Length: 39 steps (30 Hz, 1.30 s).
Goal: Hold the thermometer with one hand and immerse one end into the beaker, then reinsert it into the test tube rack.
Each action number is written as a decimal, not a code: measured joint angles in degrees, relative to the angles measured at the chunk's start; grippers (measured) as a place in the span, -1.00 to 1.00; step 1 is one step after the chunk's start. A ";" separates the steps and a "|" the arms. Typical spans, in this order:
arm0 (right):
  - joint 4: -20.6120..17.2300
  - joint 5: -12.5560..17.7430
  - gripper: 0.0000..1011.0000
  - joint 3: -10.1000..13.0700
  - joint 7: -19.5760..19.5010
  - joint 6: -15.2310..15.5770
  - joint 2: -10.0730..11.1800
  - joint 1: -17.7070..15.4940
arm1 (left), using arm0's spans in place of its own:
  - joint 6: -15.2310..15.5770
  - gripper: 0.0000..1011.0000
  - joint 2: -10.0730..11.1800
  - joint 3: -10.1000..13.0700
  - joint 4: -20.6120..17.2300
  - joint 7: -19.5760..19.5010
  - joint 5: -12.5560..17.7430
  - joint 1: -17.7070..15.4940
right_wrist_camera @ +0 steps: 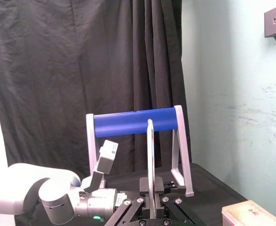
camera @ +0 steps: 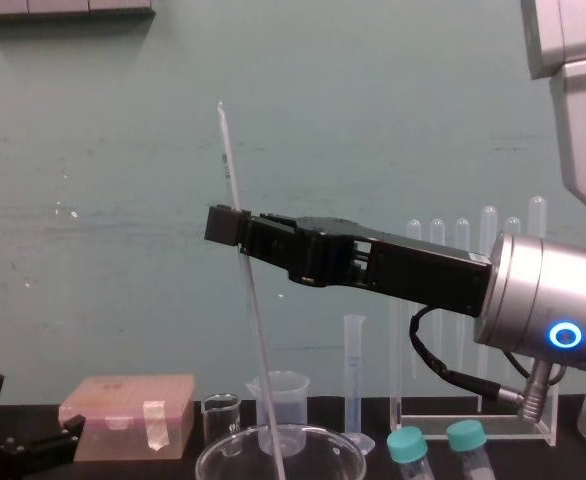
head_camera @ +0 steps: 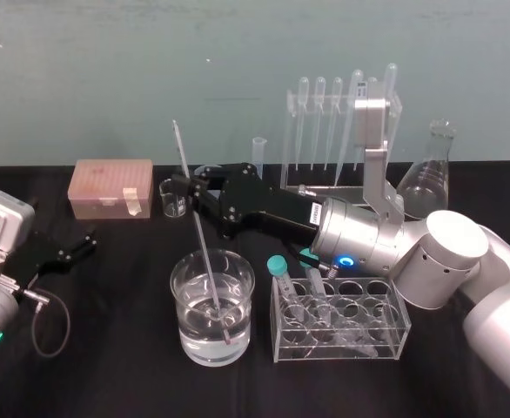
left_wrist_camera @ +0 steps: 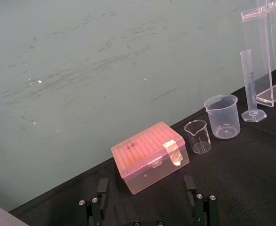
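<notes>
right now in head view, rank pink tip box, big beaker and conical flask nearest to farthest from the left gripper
From the left gripper, at left:
1. pink tip box, back left
2. beaker, front, right gripper's thermometer in it
3. conical flask, back right

Beaker (camera: 318,436): in the chest view we see its rim alone; the body falls below the picture's edge, and the thermometer's (camera: 257,340) lower end with it. Thermometer scale: too fine for us to read. Test tube rack (head_camera: 312,189), behind the beaker to its right: part of its right side masked by the right arm (head_camera: 372,157). Flask (head_camera: 435,165), farther right of the beaker: lower edge hidden by that arm.
</notes>
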 joint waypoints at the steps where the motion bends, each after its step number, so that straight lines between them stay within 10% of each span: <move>1: 0.00 0.00 -0.89 0.00 0.00 0.00 0.00 0.00 | 0.00 0.99 0.00 0.00 0.00 0.00 0.00 0.00; 39: -0.49 0.08 -0.89 0.16 -0.10 0.11 0.18 0.06 | 0.00 0.99 0.00 0.00 0.00 0.00 0.00 0.00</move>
